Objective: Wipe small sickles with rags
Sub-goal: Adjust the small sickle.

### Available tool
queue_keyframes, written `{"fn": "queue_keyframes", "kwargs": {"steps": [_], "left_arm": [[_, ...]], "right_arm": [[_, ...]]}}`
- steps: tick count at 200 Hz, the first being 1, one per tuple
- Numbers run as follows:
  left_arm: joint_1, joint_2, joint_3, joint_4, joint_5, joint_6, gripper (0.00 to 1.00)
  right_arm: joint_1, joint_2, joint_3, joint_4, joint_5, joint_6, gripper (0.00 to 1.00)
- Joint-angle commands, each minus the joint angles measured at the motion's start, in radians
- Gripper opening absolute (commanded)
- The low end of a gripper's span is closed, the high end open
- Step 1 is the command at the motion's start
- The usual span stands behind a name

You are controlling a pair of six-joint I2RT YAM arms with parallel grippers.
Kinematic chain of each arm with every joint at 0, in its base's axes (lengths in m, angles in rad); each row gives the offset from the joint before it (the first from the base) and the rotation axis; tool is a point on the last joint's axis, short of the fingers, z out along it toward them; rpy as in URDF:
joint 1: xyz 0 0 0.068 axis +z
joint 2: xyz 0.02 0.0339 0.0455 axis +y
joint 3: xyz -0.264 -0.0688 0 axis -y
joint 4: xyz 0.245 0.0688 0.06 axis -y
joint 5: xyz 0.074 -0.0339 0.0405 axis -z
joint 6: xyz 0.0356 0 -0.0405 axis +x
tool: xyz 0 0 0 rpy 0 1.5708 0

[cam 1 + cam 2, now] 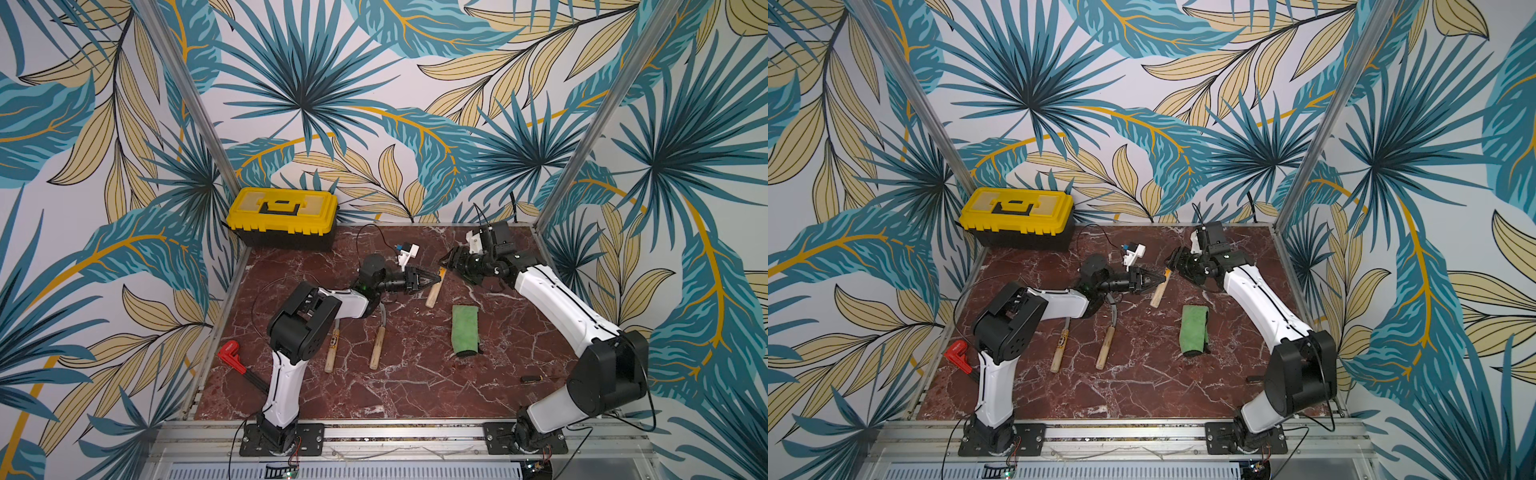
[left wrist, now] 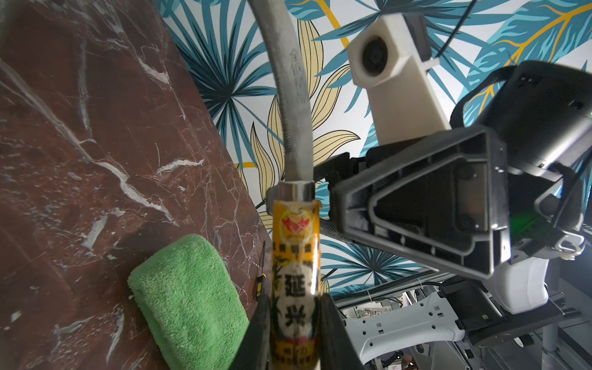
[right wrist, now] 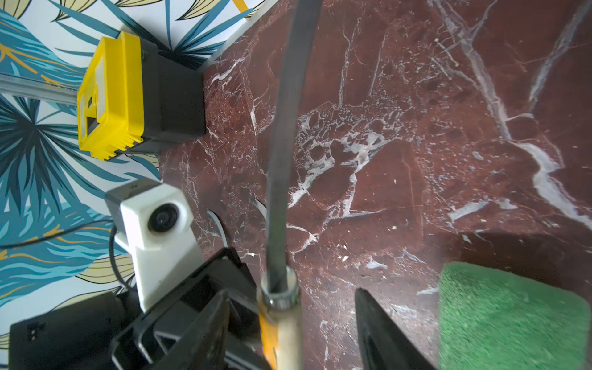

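My left gripper (image 1: 434, 280) is shut on the pale, orange-labelled handle of one small sickle (image 1: 432, 297). In the left wrist view that handle (image 2: 294, 320) sits pinched between the fingers and its grey blade (image 2: 294, 112) curves away. My right gripper (image 1: 444, 262) is open around the same sickle's handle (image 3: 285, 330) just below the metal ferrule, with a clear gap to one finger (image 3: 381, 333). Two more small sickles (image 1: 331, 349) (image 1: 377, 347) lie on the marble table beside the left arm. The green rag (image 1: 465, 330) lies folded on the table, untouched.
A yellow and black toolbox (image 1: 282, 216) stands at the back left corner. A red-handled tool (image 1: 232, 353) lies at the table's left edge. A small dark screwdriver (image 1: 534, 378) lies near the right arm's base. Metal frame posts rise at both back corners.
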State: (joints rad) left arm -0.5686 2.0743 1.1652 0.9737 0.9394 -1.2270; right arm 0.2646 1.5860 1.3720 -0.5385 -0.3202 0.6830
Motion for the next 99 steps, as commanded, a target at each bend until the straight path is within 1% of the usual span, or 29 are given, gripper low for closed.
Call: {"fn": "queue_keyframes", "kwargs": {"steps": [1,14,43,62,80,99], "left_arm": [[-0.004,-0.038,0.002,0.028,0.003,0.018,0.00],[-0.004,-0.040,0.003,0.028,-0.002,0.018,0.00],[-0.004,-0.035,0.008,0.028,-0.014,0.017,0.00],[-0.004,-0.032,0.008,0.028,-0.024,0.012,0.00],[-0.004,-0.032,0.007,0.028,-0.038,0.009,0.10],[-0.004,-0.038,0.004,0.028,-0.048,0.008,0.17]], "right_arm": [[0.013,0.038,0.028,0.024,-0.009,0.022,0.55],[0.019,0.052,0.027,0.036,-0.015,0.028,0.48],[0.031,0.066,0.028,0.051,-0.020,0.035,0.29],[0.035,0.064,0.020,0.068,-0.008,0.053,0.23],[0.037,0.052,-0.001,0.105,0.023,0.093,0.20],[0.037,0.036,-0.033,0.164,0.052,0.151,0.17]]}}
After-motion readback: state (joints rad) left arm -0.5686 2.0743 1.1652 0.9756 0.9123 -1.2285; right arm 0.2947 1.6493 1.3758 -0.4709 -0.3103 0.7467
